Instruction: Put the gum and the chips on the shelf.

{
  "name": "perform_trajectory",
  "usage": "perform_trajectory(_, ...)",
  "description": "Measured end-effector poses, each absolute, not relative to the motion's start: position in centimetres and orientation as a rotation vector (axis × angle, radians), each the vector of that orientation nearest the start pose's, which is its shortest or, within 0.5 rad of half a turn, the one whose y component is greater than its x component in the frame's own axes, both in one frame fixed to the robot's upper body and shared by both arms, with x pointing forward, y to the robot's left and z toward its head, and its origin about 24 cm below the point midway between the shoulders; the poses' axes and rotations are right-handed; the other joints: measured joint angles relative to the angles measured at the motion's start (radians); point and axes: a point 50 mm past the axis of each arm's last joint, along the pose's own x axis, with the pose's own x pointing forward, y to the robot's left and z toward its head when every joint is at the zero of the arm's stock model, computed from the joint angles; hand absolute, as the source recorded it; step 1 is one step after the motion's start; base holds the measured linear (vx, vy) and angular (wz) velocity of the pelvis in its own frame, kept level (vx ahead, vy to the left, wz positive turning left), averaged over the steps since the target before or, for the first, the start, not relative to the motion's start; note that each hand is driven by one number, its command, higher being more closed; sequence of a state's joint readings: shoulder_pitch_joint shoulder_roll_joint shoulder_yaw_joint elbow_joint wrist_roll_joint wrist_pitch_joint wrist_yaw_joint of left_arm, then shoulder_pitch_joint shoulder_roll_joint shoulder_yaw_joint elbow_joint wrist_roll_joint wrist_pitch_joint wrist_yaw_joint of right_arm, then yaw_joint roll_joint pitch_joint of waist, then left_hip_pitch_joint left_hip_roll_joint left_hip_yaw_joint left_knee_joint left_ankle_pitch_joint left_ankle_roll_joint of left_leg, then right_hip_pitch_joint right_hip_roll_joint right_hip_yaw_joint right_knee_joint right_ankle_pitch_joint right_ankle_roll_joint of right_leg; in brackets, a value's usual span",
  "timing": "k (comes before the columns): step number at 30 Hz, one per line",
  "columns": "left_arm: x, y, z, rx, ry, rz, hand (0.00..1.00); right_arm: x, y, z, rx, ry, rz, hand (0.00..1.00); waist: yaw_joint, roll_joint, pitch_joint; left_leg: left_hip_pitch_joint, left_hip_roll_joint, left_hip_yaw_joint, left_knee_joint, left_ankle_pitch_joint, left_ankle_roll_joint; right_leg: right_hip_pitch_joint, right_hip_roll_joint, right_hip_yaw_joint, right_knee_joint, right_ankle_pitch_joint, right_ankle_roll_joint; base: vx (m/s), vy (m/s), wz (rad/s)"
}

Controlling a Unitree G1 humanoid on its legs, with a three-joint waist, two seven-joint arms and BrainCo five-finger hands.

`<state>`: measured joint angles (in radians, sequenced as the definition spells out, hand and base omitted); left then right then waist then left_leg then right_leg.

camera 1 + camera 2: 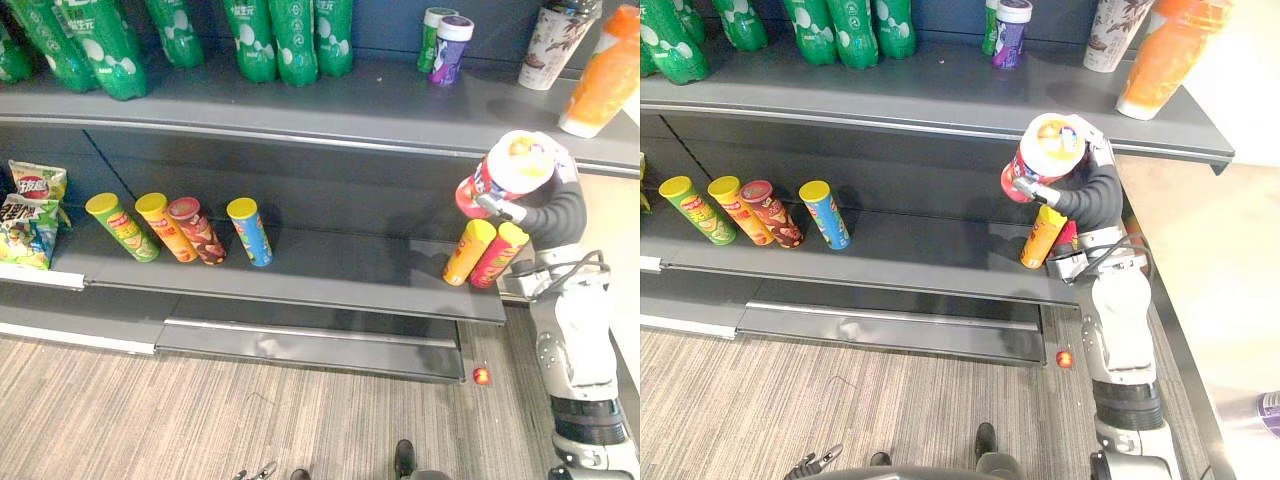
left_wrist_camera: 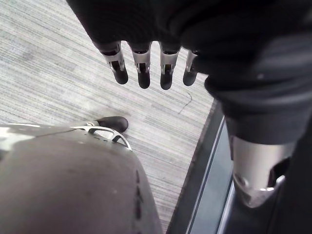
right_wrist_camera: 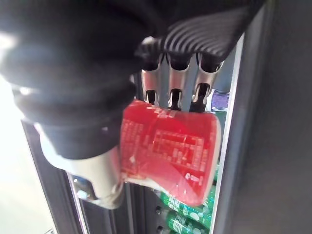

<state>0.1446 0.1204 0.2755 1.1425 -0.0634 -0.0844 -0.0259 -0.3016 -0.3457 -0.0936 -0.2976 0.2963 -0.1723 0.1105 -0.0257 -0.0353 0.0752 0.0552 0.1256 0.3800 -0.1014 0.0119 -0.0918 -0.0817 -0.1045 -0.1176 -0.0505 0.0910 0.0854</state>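
My right hand (image 1: pixel 548 212) is shut on a red gum bottle (image 1: pixel 505 175) with a white lid, holding it tilted in the air in front of the shelf's right end, between the upper shelf (image 1: pixel 400 110) and the lower shelf (image 1: pixel 330 270). In the right wrist view its fingers (image 3: pixel 173 92) curl over the bottle (image 3: pixel 170 151). A purple gum bottle (image 1: pixel 451 48) and a green one (image 1: pixel 433 35) stand on the upper shelf. My left hand (image 2: pixel 146 68) hangs over the carpet, fingers straight and holding nothing.
An orange and a red chip can (image 1: pixel 485 252) lean on the lower shelf right below the red gum bottle. Several more cans (image 1: pixel 180 228) and snack bags (image 1: pixel 30 215) lie further left. Green bottles (image 1: pixel 280 35), a cup (image 1: pixel 552 40) and an orange bottle (image 1: pixel 605 75) line the upper shelf.
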Motion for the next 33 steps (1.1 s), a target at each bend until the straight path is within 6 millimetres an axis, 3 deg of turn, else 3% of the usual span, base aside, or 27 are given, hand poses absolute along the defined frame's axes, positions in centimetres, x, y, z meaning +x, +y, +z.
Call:
perform_trajectory(4, 5.1, 22.8, -16.5, -0.088, 1.162, 0.354, 0.00, 27.3, -17.6, 23.2, -0.096, -0.813, 0.240, 1.00, 0.000, -0.002, -0.002, 0.004, 0.004, 0.010, 0.000, 0.005, -0.003, 0.000, 0.005, 0.008, -0.002, 0.006, -0.003, -0.02, -0.029, -0.05)
perform_trajectory(11, 5.0, 22.9, -16.5, -0.073, 1.167, 0.342, 0.00, 29.8, -17.7, 24.4, -0.119, -0.767, 0.227, 1.00, 0.002, -0.008, -0.006, 0.004, 0.006, 0.016, -0.001, 0.011, -0.003, -0.001, 0.008, 0.015, -0.010, 0.017, -0.005, -0.01, -0.009, -0.03)
perform_trajectory(22, 5.1, 22.9, -16.5, -0.067, 1.170, 0.303, 0.00, 35.1, -18.1, 28.2, -0.165, -0.672, 0.148, 1.00, 0.012, -0.009, -0.006, -0.014, 0.010, -0.016, -0.002, 0.029, -0.003, 0.000, 0.010, -0.012, -0.019, 0.024, -0.009, -0.01, -0.019, 0.07)
perform_trajectory(33, 5.2, 22.8, -16.5, -0.070, 1.166, 0.301, 0.00, 37.3, -18.4, 29.2, -0.172, -0.594, 0.097, 1.00, 0.031, -0.009, -0.006, -0.023, 0.011, -0.033, -0.002, 0.034, -0.003, 0.000, 0.010, -0.027, -0.019, 0.024, -0.009, 0.00, -0.015, 0.04)
